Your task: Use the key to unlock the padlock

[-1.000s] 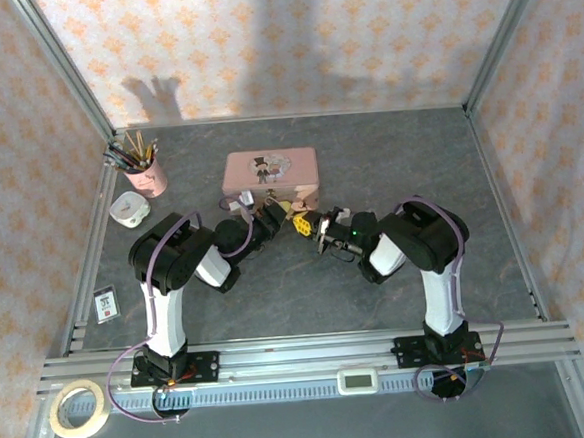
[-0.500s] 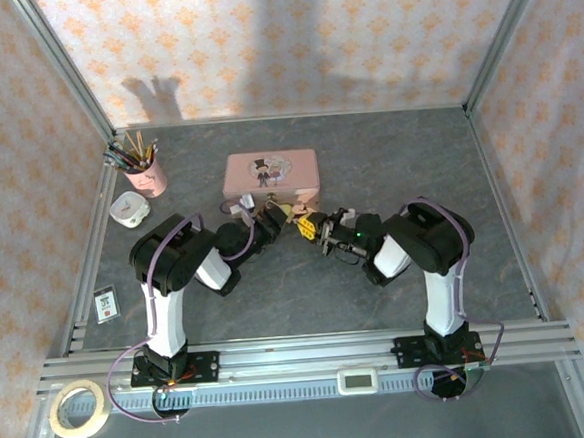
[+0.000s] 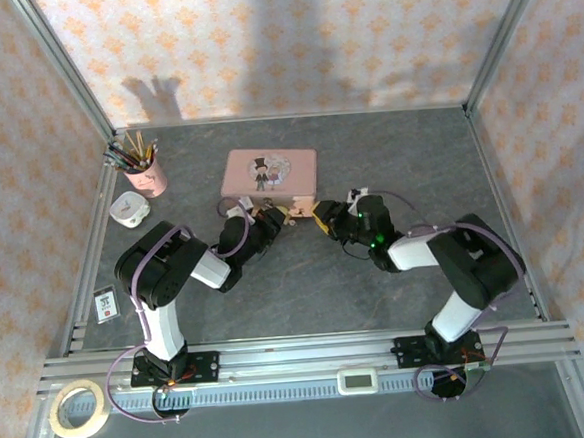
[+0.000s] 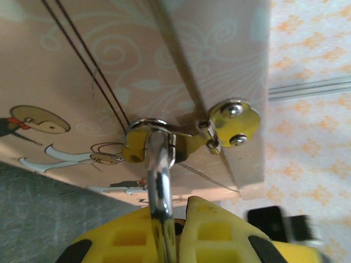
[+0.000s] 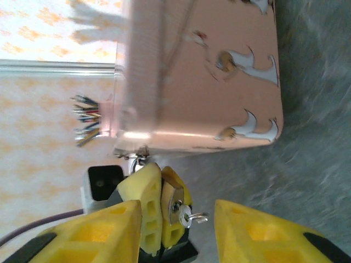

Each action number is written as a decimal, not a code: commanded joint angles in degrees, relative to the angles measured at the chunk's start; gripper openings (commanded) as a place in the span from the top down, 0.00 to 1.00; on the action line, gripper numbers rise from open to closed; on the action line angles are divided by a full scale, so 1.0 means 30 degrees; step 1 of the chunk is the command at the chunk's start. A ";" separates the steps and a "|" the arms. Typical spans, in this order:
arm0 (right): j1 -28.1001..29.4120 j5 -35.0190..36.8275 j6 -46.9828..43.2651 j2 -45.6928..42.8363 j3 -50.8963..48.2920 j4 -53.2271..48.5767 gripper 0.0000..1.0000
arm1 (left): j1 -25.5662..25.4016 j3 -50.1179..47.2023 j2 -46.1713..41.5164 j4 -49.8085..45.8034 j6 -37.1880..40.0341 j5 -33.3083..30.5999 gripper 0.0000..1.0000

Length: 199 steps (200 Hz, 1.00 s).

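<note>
Our left claw [image 4: 164, 224] is closed tight on the padlock [image 5: 171, 201] right at the front face of the pink tin [image 3: 271, 172], by the tin's latch. From the left wrist we see the silvery shackle [image 4: 157, 164] rising out from between the yellow pads and passing through the latch loop [image 4: 143, 127] on the tin, so the lock hangs from the tin while we steady its body.

Our right claw [image 3: 324, 217] sits just beside the tin's front edge, low over the tabletop [image 3: 388, 152], spread wide with nothing between its pads. From the right wrist, the brass body lies straight ahead in the gap, nearer one pad than the other. What looks like the key [image 5: 193, 217] is seated in the lock's end away from the tin, its small head poking out toward us. It is too small to be certain how deep it sits.

We judge the right arm is the one to act. The key's long axis points away from the tin toward the open claw, so the pads should close on the head and turn about that axis.
</note>
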 commanded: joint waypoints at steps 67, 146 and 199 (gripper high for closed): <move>0.0983 0.6151 -1.0324 -0.4556 0.2728 -1.1237 0.60 | -0.0922 0.1621 0.1240 -0.2739 -0.0106 -0.1369 0.72; 0.3953 0.7974 -1.3699 -0.2679 0.6223 -1.4559 0.50 | -0.0044 -0.1771 -0.2377 -0.3878 -0.0359 -0.1827 0.43; 0.6466 1.0071 -1.6080 0.1451 1.0247 -1.7702 0.49 | 0.2911 -0.3634 -0.7024 -0.6752 0.0830 -0.1806 0.41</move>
